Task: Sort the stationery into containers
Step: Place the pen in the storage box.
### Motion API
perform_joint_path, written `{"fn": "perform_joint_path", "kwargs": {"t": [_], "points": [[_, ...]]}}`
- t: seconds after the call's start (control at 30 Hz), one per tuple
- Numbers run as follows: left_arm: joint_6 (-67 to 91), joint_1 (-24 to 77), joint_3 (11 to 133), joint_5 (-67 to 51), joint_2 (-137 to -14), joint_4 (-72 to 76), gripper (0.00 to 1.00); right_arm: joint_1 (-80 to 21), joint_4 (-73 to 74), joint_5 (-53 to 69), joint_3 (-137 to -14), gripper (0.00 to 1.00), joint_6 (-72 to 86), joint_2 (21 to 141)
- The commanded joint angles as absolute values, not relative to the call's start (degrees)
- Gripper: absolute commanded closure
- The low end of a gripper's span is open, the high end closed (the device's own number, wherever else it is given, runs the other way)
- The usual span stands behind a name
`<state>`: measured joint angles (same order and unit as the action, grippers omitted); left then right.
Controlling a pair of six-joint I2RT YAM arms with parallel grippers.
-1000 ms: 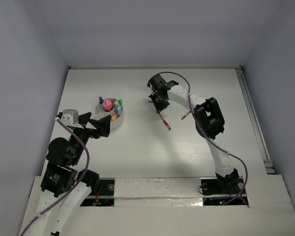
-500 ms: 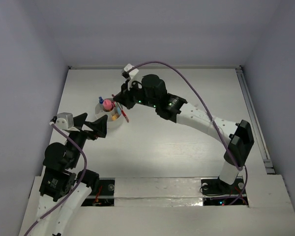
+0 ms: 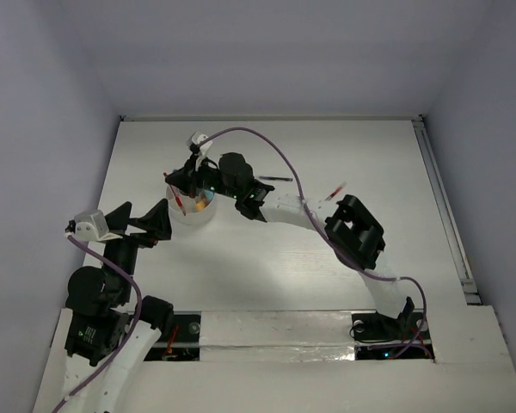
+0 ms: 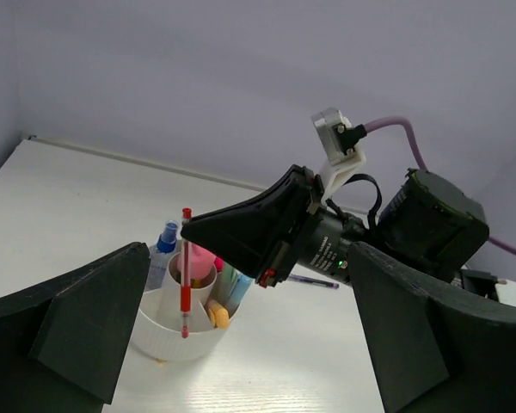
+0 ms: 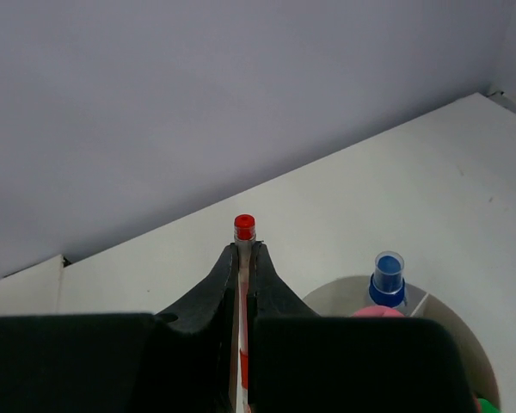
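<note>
The red pen (image 4: 186, 271) is a thin straight stick with a small red cap on top and a barrel banded red and pale. The right gripper (image 5: 244, 258) is pinched tight on it, fingers closed flat against the barrel with only the cap showing above them. The pen hangs upright at the left rim of the white cup (image 3: 189, 220). In the left wrist view its lower end shows in front of the cup's wall, not hidden behind it.

The left gripper (image 3: 148, 215) sits just left of the cup, jaws spread as wide as they go and holding nothing.

There is one cup, short and round, on the white table (image 3: 267, 258). Standing in it are one pink marker (image 4: 198, 258) and one blue-capped bottle (image 4: 165, 245). One orange piece (image 4: 217, 314) and one light-blue piece (image 4: 239, 288) also stand in the cup. A sliver of green shows beside them, too small to name.

Two pens lie flat to the right of the cup. One is a black pen (image 3: 275, 178). The other is a second red pen (image 3: 334, 191), farther right, which makes two red pens in all.
</note>
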<state>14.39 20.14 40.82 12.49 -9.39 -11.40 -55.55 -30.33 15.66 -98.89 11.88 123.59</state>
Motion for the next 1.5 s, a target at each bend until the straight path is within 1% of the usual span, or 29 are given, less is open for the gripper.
{"fn": "perform_joint_path", "kwargs": {"t": [0.0, 0.2, 0.53, 0.97, 1.47], "points": [[14.94, 19.86, 40.78, 14.77, -9.58, -9.05, 0.01, -55.99, -41.39, 17.40, -104.58, 1.00, 11.08, 123.92], [14.68, 19.86, 40.69, 13.89, -9.67, -8.61, 0.01, -55.99, -44.12, 17.40, -103.62, 1.00, 8.35, 126.30], [14.41, 19.86, 40.61, 13.19, -10.02, -8.61, 0.01, -55.99, -44.65, 16.26, -104.33, 1.00, 4.40, 129.02], [14.41, 19.34, 40.61, 12.74, -10.02, -8.96, 0.01, -55.99, -44.56, 15.82, -102.40, 1.00, -1.21, 129.64], [14.50, 18.81, 40.78, 12.66, -9.84, -9.14, 0.01, -55.99, -45.53, 15.38, -98.53, 1.00, -2.81, 129.38]]}}
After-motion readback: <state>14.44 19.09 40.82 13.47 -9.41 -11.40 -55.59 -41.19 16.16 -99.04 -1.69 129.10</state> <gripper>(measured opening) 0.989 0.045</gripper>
